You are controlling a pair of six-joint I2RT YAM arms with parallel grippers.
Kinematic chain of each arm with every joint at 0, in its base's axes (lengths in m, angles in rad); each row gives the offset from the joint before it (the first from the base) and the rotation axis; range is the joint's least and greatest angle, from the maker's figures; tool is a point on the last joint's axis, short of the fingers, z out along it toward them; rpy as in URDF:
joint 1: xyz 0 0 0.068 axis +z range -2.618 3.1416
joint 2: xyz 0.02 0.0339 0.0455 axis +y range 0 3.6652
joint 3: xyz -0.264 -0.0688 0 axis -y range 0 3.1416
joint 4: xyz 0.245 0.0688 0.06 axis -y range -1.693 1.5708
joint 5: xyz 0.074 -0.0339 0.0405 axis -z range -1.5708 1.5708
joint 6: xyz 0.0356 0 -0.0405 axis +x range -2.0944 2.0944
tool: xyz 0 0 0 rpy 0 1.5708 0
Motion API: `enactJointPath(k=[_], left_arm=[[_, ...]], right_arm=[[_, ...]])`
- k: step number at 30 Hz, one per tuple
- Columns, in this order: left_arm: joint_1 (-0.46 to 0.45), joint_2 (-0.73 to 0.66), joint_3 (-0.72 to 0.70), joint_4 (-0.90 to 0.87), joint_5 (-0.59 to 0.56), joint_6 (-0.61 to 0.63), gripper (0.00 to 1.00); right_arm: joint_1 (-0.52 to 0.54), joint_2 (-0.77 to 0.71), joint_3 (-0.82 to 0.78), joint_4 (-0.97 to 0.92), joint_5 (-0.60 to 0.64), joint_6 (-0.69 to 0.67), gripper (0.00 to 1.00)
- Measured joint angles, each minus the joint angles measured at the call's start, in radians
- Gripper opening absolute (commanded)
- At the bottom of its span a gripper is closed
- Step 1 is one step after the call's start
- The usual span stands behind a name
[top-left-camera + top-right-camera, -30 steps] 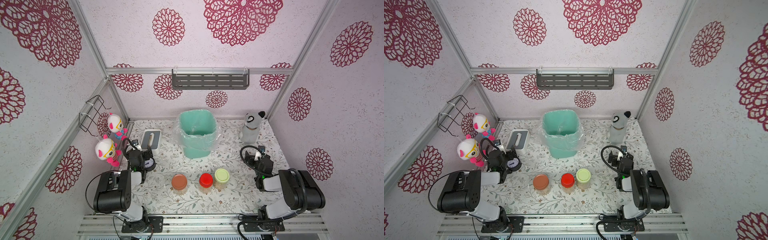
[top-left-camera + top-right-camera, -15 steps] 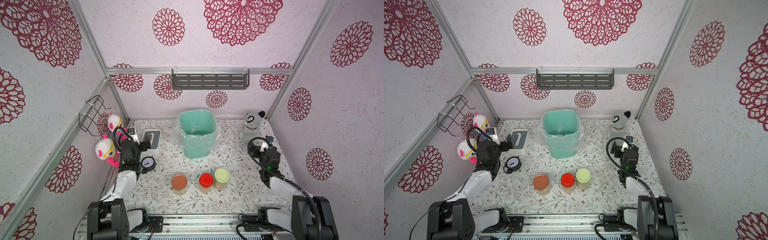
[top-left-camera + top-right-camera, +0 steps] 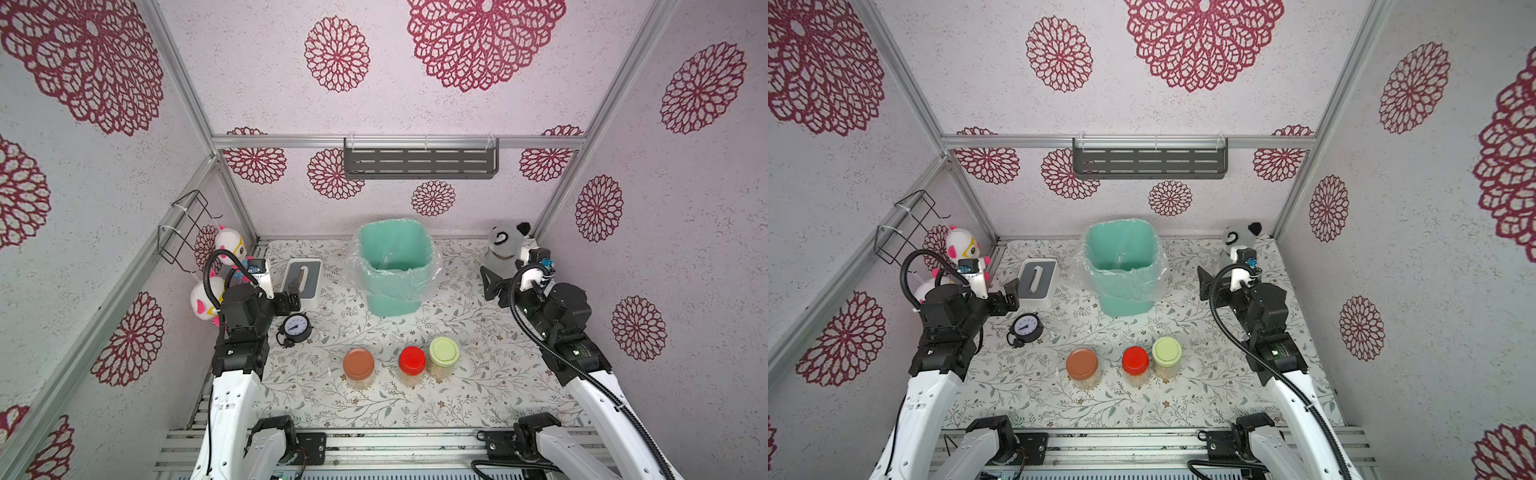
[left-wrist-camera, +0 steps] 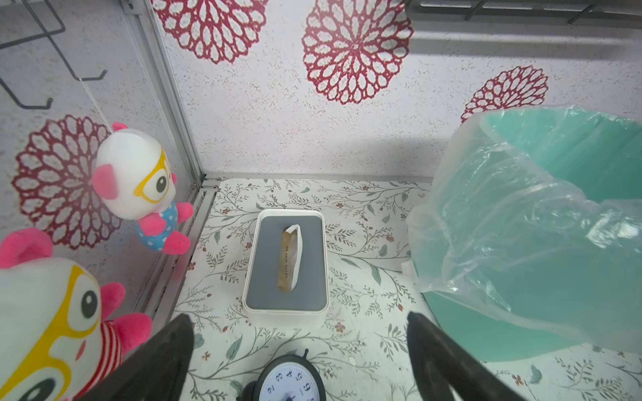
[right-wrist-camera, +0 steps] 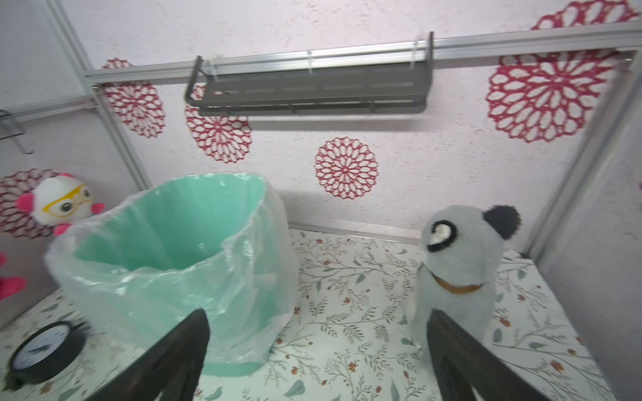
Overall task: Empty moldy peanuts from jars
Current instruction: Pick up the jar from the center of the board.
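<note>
Both grippers empty.

Left gripper [image 3: 294,296]: jaws wide apart, nothing between them. It hangs above the clock [image 3: 296,327] and points at the tissue box [image 3: 305,276]. In the left wrist view the box sits straight ahead between my fingers [image 4: 166,350], with the clock face just under them.

Right gripper [image 3: 492,286]: jaws wide apart too, nothing held. It is near the panda plush [image 3: 505,245] at the far right of the table [image 3: 457,324], facing the back wall.

Brown-lid jar [image 3: 358,368], red-lid jar [image 3: 412,365] and green-lid jar [image 3: 444,357] stand upright in a row at the front middle of the table. All three have their lids on. Red and green are just beside each other, and brown stands a bit off.

The peanuts [image 3: 439,372] show as a tan mass through the clear walls.

The row lies between my two arms, nearer my bases than either gripper and well apart from both. Brown is on the left gripper's side, green on the right's.

The bin [image 3: 395,299], lined with a clear bag, stands behind the row, between the two grippers.
</note>
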Motion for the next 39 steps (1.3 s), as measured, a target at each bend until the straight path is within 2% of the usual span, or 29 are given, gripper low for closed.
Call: enactJointPath(k=[9,17,22,30,39], left_arm=[[0.000,-0.027,-0.051,-0.096,-0.003,-0.020,0.97],[0.000,-0.007,-0.078,-0.119,-0.019,-0.023,0.97],[0.001,0.022,-0.092,-0.117,-0.048,-0.029,0.97],[0.003,0.058,-0.103,-0.090,-0.090,-0.056,0.97],[0.007,0.071,-0.148,-0.070,-0.140,-0.065,0.97]], right_arm=[[0.268,0.062,0.196,-0.257,-0.073,-0.009,0.99],[0.571,0.274,0.302,-0.379,0.000,-0.056,0.99],[0.724,0.432,0.360,-0.400,0.049,-0.083,0.99],[0.871,0.668,0.460,-0.397,0.069,-0.101,0.99],[0.924,0.900,0.610,-0.442,0.055,-0.105,0.99]])
